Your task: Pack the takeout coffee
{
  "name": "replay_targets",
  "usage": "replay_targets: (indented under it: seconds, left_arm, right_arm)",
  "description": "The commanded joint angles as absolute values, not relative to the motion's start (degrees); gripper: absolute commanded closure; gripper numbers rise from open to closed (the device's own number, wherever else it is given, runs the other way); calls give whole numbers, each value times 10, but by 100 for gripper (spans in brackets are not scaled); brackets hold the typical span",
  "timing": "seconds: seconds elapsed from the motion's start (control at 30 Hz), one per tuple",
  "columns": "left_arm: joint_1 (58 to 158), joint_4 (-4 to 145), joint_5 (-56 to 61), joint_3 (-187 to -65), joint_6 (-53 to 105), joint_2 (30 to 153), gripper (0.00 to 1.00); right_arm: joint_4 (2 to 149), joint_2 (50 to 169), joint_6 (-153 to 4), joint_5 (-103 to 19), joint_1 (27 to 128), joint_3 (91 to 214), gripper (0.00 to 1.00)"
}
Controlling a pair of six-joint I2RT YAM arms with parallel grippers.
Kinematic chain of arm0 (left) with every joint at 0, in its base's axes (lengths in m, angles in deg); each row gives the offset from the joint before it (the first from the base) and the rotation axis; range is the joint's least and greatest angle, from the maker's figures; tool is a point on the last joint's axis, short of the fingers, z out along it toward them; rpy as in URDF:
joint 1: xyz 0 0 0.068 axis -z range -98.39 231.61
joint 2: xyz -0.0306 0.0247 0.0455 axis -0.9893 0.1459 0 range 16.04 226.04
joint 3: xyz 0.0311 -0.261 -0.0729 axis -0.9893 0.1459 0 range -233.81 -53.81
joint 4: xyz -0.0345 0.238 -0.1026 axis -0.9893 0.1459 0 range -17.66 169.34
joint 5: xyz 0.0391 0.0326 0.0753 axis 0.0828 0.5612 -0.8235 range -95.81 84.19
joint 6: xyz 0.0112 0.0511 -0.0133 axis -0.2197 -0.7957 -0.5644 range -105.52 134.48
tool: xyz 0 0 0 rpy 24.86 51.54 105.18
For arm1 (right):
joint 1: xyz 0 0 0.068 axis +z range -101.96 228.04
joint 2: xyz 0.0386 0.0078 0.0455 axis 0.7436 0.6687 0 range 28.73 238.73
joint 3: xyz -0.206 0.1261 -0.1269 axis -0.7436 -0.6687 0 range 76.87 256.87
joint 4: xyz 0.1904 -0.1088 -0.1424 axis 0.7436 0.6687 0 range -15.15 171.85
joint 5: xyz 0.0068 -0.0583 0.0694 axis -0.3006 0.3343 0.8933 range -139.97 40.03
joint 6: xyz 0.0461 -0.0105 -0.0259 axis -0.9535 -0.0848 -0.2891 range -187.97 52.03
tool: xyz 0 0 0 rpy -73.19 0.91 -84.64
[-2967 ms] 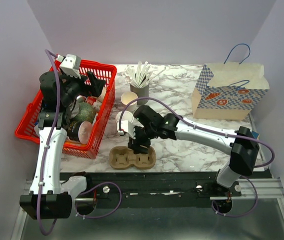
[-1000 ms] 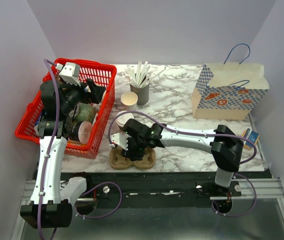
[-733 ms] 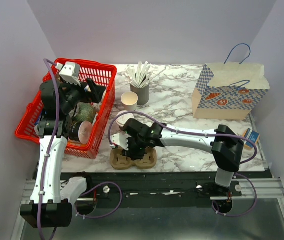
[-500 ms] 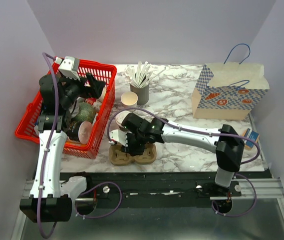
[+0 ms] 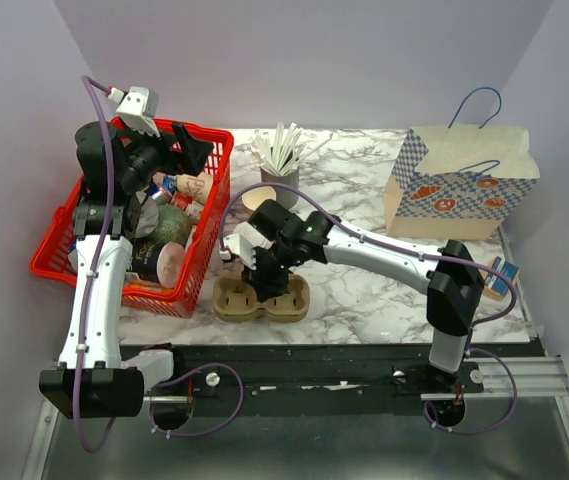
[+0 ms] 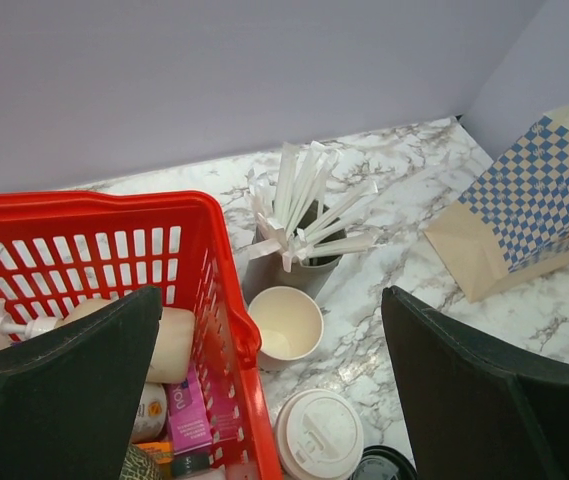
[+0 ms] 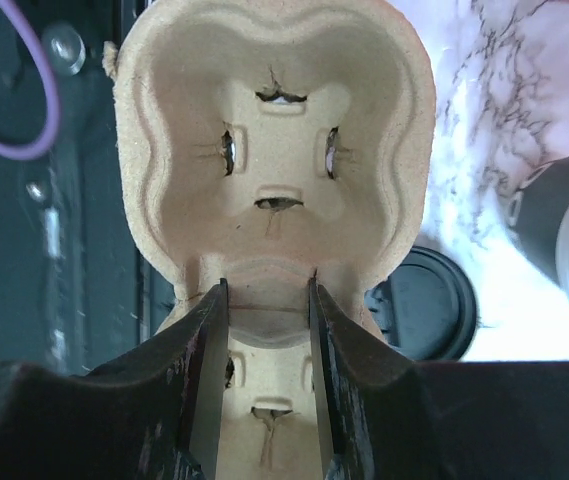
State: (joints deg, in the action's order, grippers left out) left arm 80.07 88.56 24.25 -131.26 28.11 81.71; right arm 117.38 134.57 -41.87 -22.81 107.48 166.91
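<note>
Right gripper (image 7: pixel 266 305) pinches carrier's (image 7: pixel 274 150) middle ridge beside coffee (image 7: pixel 564 235); left gripper (image 5: pixel 189 158) hangs wide open, empty, above basket (image 6: pixel 114 215).

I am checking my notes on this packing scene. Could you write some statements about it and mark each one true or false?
1. The left gripper is open and holds nothing. True.
2. The takeout coffee sits in the cup carrier. False: it stands on the marble table beside the carrier, and the carrier pocket in the right wrist view is empty.
3. The right gripper has its fingers on both sides of the carrier's middle ridge. True.
4. The cream paper cup lies inside the red basket. False: it stands upright on the table, just outside the basket.
</note>
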Motion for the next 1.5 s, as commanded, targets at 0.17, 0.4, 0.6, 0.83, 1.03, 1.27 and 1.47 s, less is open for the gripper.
replay_targets:
  seconds: [0.17, 0.4, 0.6, 0.83, 1.03, 1.27, 1.47]
  left_arm:
    - [796, 911, 281, -1339, 292, 832, 2]
    - [796, 915, 284, -1337, 287, 827, 2]
    - [813, 896, 293, -1359, 267, 827, 1]
    - [908, 918, 319, -1444, 176, 869, 2]
    - [1001, 931, 315, -1522, 131, 961, 2]
    - [1126, 933, 287, -1657, 119, 1129, 2]
    - [1173, 927, 280, -1795, 164, 1264, 2]
  right_arm:
    - [1176, 1346, -443, -227, 1089, 1688, 94]
    - [1163, 1320, -471, -239, 1089, 1691, 100]
    - [1171, 1239, -431, -337, 1077, 1683, 100]
    - [1220, 1095, -408, -357, 960, 1541, 99]
    - [1230, 958, -360, -394, 840, 1386, 100]
    - [1235, 803, -362, -445, 757, 1231, 99]
    - [1252, 717, -347, -487, 738, 1156, 99]
